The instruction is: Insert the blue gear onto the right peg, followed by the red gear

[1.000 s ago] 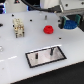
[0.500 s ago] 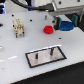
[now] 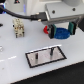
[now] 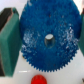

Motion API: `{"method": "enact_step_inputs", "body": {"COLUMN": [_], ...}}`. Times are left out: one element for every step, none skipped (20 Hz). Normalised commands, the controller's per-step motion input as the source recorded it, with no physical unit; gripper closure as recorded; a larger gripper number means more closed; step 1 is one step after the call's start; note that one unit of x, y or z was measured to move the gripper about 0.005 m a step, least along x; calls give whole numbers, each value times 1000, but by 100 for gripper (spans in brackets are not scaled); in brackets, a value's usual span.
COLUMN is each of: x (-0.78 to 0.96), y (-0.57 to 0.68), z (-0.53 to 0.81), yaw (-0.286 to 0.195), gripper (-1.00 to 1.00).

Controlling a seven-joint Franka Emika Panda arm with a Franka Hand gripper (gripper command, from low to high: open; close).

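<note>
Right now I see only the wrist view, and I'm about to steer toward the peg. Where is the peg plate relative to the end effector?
Observer: In the exterior view, the dark plate lies on the table, nearer the camera than the end effector and toward the exterior view's left.
Operator: Is the blue gear over the peg?
Observer: No. The blue gear hangs to the exterior view's right of the right peg, outside the plate's rim.
Operator: And the red spot I see?
Observer: That's the red gear, just on the exterior view's left of the end effector.
</note>
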Motion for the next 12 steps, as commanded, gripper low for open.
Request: {"method": "enact_step_inputs", "body": {"x": [527, 463, 437, 476, 485, 405, 390, 316, 338, 364, 267, 242], "y": [-198, -301, -309, -222, -228, -186, -223, -201, -180, -141, -107, -8], "z": [-4, 10, -24, -4, -50, -31, -16, -81, -19, -38, -9, -75], "yaw": [0, 0, 0, 0, 0, 0, 0, 0, 0, 0, 0, 0], "gripper": [100, 100, 100, 100, 100, 100, 100, 100, 100, 100, 100, 100]}}
